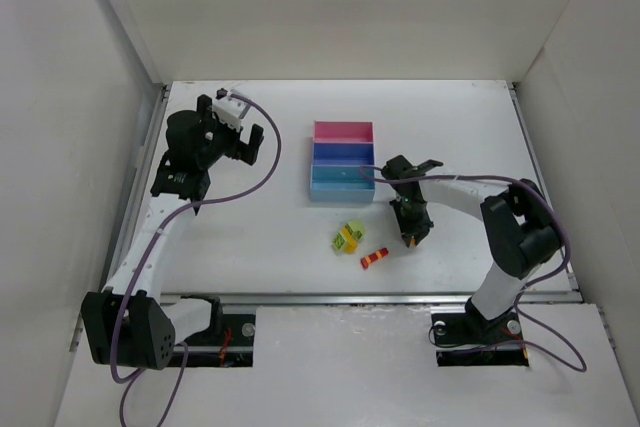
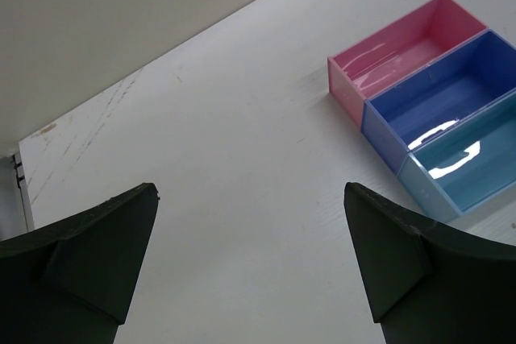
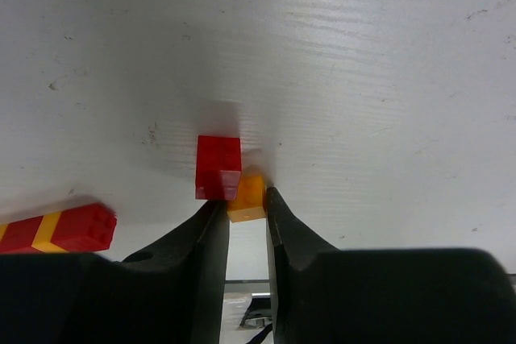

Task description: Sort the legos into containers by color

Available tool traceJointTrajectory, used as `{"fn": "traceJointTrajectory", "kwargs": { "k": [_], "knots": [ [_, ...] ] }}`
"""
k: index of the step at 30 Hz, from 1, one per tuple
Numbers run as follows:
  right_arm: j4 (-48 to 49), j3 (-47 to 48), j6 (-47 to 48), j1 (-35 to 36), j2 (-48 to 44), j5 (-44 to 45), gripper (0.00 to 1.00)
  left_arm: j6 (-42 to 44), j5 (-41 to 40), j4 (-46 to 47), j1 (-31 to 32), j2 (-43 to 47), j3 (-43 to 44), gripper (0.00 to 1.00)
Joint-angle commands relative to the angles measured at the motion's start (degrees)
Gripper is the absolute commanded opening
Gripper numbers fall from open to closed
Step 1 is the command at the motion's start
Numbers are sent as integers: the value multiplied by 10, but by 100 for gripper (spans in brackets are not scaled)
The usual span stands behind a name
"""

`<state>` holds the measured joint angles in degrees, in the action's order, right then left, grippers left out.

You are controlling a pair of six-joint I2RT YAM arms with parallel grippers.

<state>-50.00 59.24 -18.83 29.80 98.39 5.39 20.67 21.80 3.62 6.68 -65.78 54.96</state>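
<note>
Orange plastic shows between the tips of the right gripper (image 3: pixel 242 209): a tiny orange brick (image 3: pixel 247 197) sits pinched there, with the two fingers drawn close on either side of it and lowered to the white table (image 1: pixel 260 247). A red brick (image 3: pixel 218 165) touches the orange brick on its far left corner. Whether the two are snapped together is hard to tell from the wrist view. To the left of them, apart, lies a red-and-yellow striped piece (image 1: pixel 374 259). A yellow-green brick (image 1: pixel 348 237) lies just beyond it, farther left and a little farther back. These pieces all lie on the near side of the tray (image 1: pixel 340 197), which stands mid-table. Its pink bin (image 1: pixel 343 131) is farthest, its dark blue bin (image 1: pixel 343 153) is in the middle and its light blue bin (image 1: pixel 340 180) is nearest. The left gripper (image 1: pixel 245 137) hangs over the far left of the table, well apart from the tray, its fingers spread wide.
</note>
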Motion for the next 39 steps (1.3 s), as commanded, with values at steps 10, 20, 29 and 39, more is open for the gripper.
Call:
{"fn": "traceJointTrajectory", "kwargs": {
  "k": [10, 20, 29, 39],
  "knots": [
    [-91, 172, 78, 6, -107, -15, 0, 58, 0, 13, 2, 18, -10, 100],
    [110, 533, 101, -18, 146, -53, 0, 45, 0, 26, 2, 1, -15, 100],
    [106, 737, 72, -19, 338, -45, 2, 45, -17, 26, 2, -9, -5, 100],
    [155, 685, 60, -19, 345, -77, 16, 34, -23, 26, 2, -26, 1, 100]
  ]
}}
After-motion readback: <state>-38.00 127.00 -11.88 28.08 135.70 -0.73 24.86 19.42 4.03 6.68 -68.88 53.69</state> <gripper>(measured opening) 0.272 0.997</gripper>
